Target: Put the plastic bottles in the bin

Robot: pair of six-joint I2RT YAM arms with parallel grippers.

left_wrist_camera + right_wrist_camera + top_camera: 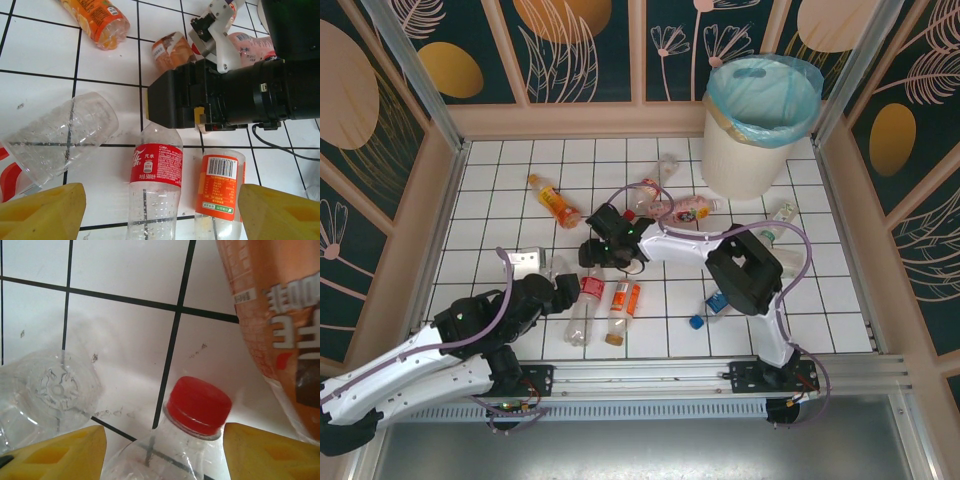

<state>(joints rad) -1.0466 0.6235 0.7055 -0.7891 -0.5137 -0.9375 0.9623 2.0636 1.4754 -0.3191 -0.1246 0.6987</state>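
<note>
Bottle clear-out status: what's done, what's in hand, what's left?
Done: nothing visible; the cream-white round bin, lined in blue, looks empty from above. In hand: nothing gripped; the right gripper is open around a red-capped clear plastic bottle, the left gripper open above the red-labelled bottle. Left: every bottle seen, such as the orange drink bottle and pink-labelled bottle, lies on the white tiles.

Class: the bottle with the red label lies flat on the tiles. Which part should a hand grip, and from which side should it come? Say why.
Grip the red-labelled bottle across its labelled middle, coming straight down from above. It lies flat with both sides exposed, and the left hand hangs over it, fingers open either side. Mind the orange-labelled bottle close beside it.
</note>
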